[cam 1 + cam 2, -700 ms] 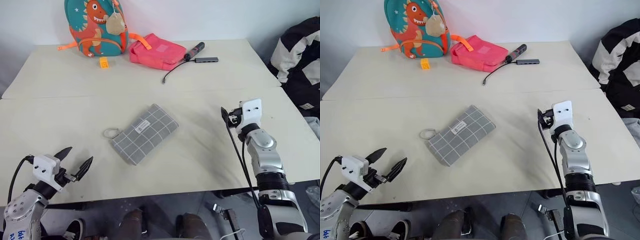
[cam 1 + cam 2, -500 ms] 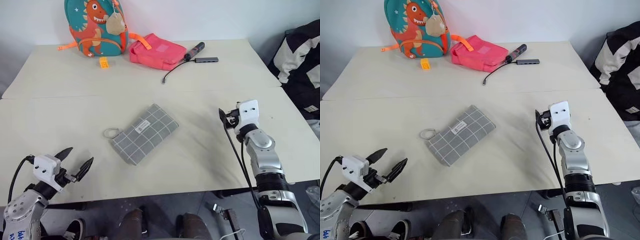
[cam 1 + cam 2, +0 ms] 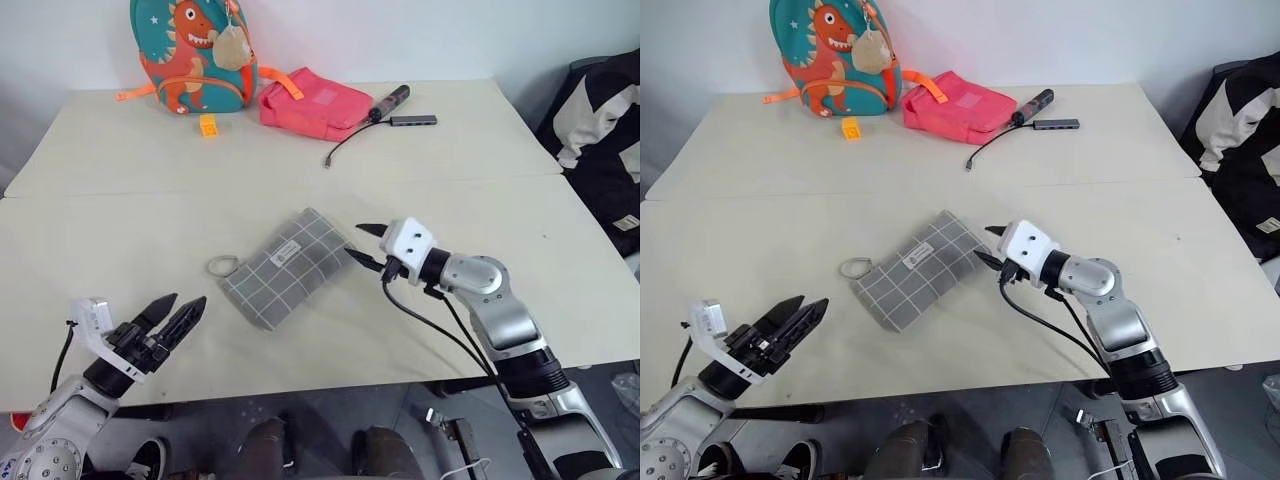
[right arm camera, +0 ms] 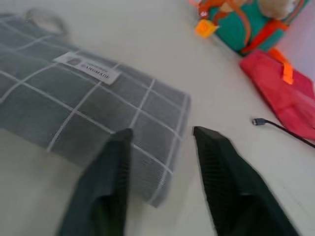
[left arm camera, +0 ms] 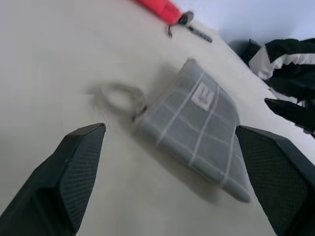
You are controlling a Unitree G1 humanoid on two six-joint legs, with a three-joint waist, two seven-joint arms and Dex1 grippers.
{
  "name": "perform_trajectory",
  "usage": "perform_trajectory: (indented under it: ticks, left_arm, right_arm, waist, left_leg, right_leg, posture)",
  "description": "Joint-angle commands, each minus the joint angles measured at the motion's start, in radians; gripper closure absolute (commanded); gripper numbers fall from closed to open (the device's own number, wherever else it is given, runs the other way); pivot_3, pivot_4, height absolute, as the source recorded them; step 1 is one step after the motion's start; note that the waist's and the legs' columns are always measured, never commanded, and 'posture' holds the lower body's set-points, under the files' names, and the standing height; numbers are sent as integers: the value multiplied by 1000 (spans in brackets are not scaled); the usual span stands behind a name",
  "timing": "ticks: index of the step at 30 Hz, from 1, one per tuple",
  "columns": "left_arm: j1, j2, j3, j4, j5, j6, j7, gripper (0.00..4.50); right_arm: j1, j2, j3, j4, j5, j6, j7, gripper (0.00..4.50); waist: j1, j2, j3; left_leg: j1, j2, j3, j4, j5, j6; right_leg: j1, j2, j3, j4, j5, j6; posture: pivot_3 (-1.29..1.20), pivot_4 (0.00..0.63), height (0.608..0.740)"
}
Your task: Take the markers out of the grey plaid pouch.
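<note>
At the middle of the surface (image 3: 120, 215) lies the grey plaid pouch (image 3: 288, 267), flat and askew, one corner toward 1 o'clock, zipped shut as far as can be seen. Its ring pull (image 3: 222, 266) rests on the surface at the 9 o'clock end. The markers are hidden, presumably inside.

The right pincer (image 3: 366, 243) hangs level at the pouch's 3 o'clock corner, fingers partly apart and holding nothing; in the right wrist view that corner sits between the two fingers. The left pincer (image 3: 176, 317) waits near the surface's front edge, at 8 o'clock from the pouch and well apart from it, spread wide and empty.

Risks, as I judge them:
- The pouch is light, flat fabric on a smooth top. A push from the right pincer could slide or spin it instead of pinning it, carrying the ring pull away from the left pincer.
- The ring is thin and lies flat, so the left fingers could scrape past it or close on nothing.
- With only one corner pinned, tugging the zip could drag the whole pouch.
- Once open, slim pens could roll off the front edge.

Surface: pale cream, two boards meeting in a seam beyond the pouch. Along the far edge, 11 to 1 o'clock: a dinosaur backpack (image 3: 188, 52), a small orange block (image 3: 208, 125), a pink bag (image 3: 314, 106), and a black-and-red cylinder (image 3: 388, 101) with a cable (image 3: 345, 143). A plain pale wall stands behind, and a black-and-white garment (image 3: 600, 135) lies at 3 o'clock.
</note>
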Motion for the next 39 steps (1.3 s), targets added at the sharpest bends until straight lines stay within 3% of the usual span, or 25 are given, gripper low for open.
perform_trajectory:
  ticks: [1, 2, 3, 6, 14, 20, 28, 39]
  left_arm:
    - [12, -1, 1, -32, -59, 56, 49, 0]
    - [12, 2, -4, -35, -61, 68, 59, 0]
    - [6, -8, -8, -40, -76, 73, 74, 0]
    - [-21, -14, -35, -56, -144, 133, 142, 0]
    - [-59, -42, -82, -48, -369, 212, 325, 0]
    - [-80, -49, -146, -36, -342, 220, 382, 0]
    - [-125, -129, -198, -9, -518, 189, 542, 0]
    - [-237, -189, -223, 96, -529, 130, 661, 0]
  right_arm:
    - [-69, 30, 21, 67, -112, -75, -103, 3931]
    - [-84, 39, 24, 95, -125, -91, -119, 4355]
    - [-109, 48, 31, 135, -158, -107, -155, 4467]
    - [-164, 57, 50, 239, -239, -160, -225, 4467]
    - [-126, 79, 89, 287, -249, -242, -181, 4467]
    - [-95, 86, 151, 299, -343, -249, -200, 4467]
    - [-83, 99, 104, 269, -295, -171, -182, 4467]
    - [-66, 100, 102, 237, -286, -155, -164, 4467]
  waist:
    - [-1, 0, 0]
    - [0, 0, 0]
    - [0, 0, 0]
    - [0, 0, 0]
    - [-2, 0, 0]
    - [-3, 0, 0]
    - [3, 0, 0]
    - [3, -1, 0]
  left_leg:
    - [0, 0, 0, 0, 0, 0]
    - [0, 0, 0, 0, 0, 0]
    - [0, 0, 0, 0, 0, 0]
    - [0, 0, 0, 0, 0, -1]
    - [0, 0, 0, 0, 1, 0]
    - [0, 0, -1, 1, 1, 0]
    - [0, 0, -2, 2, 1, -1]
    - [0, 0, -2, 4, 1, 0]
  right_leg:
    - [0, 0, 0, 0, 0, 0]
    - [0, 0, 0, 0, 0, 0]
    - [0, 0, 0, 0, 0, 0]
    - [0, 1, 0, 0, 0, 0]
    - [0, 1, 1, 0, 0, 0]
    - [0, 2, 1, 0, 0, -1]
    - [2, 1, 0, 0, 0, -1]
    - [3, 2, 0, 0, 0, -1]
  posture:
    - [0, 150, 740]
    - [0, 150, 740]
    - [0, 150, 740]
    - [0, 150, 740]
    - [0, 150, 740]
    - [0, 150, 740]
    - [0, 150, 740]
    - [0, 150, 740]
